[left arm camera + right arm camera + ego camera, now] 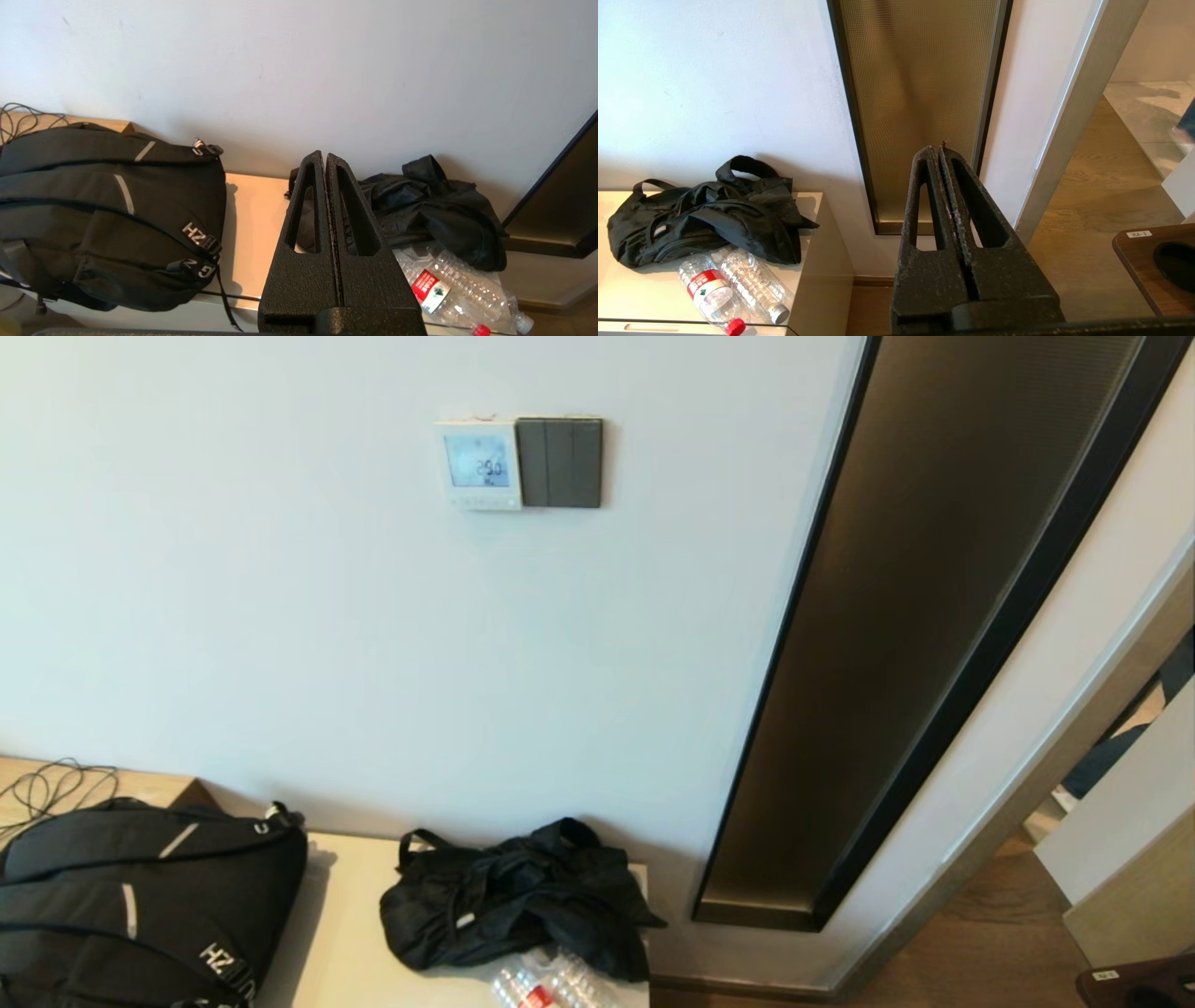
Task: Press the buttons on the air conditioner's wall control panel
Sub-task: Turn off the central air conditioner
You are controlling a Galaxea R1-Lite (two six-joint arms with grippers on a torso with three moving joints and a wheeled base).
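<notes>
Black backpack [131, 896] sits at the bench's left end, against the wall. Crumpled black bag [513, 896] lies near the right edge of the white bench top [341, 933], clear water bottles [551, 985] at its front right corner. Wall control panel [478, 465] hangs high above the bench, screen lit blue, the buttons [480, 502] along its bottom edge, untouched. Left gripper [325, 156] clenched, empty, low before the bench. Right gripper [939, 150] clenched, empty, beyond the bench's right edge.

The wall control panel [477, 465] shows the digits 29.0 on its lit screen. The black backpack [140, 905] carries white letters "HZ".
</notes>
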